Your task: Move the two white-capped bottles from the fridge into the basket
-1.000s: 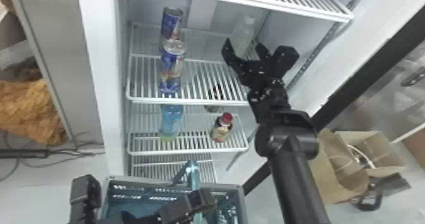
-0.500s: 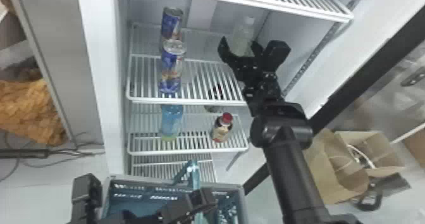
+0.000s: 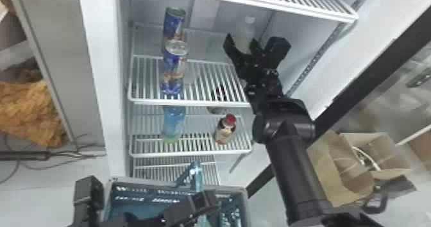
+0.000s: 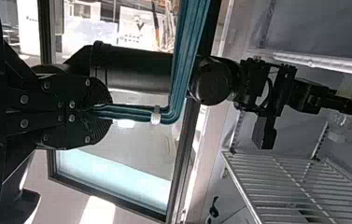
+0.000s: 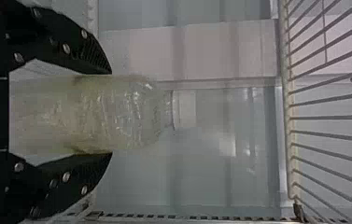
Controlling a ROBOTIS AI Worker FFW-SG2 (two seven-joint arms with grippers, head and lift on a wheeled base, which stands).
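Note:
At the upper right of the fridge, my right gripper (image 3: 242, 48) has one finger on each side of a pale white-capped bottle (image 3: 246, 30), which stands upright; its base is hidden. Both fingers of my right gripper (image 5: 111, 113) press against the body of the bottle (image 5: 131, 112) in the right wrist view, with its white cap (image 5: 184, 108) beyond them. My left gripper (image 3: 204, 205) is at the basket (image 3: 115, 179) below. There it is shut on nothing.
Two blue cans (image 3: 174, 71) stand at the left of the same shelf (image 3: 189, 102). Lower down are a blue bottle (image 3: 174, 123) and a red-capped bottle (image 3: 225, 131). Another wire shelf (image 3: 256, 0) spans above. An open cardboard box (image 3: 340, 168) lies outside, on the right.
My right gripper has shifted slightly left, and its fingers have closed in on the white-capped bottle. The left arm and the basket have barely moved.

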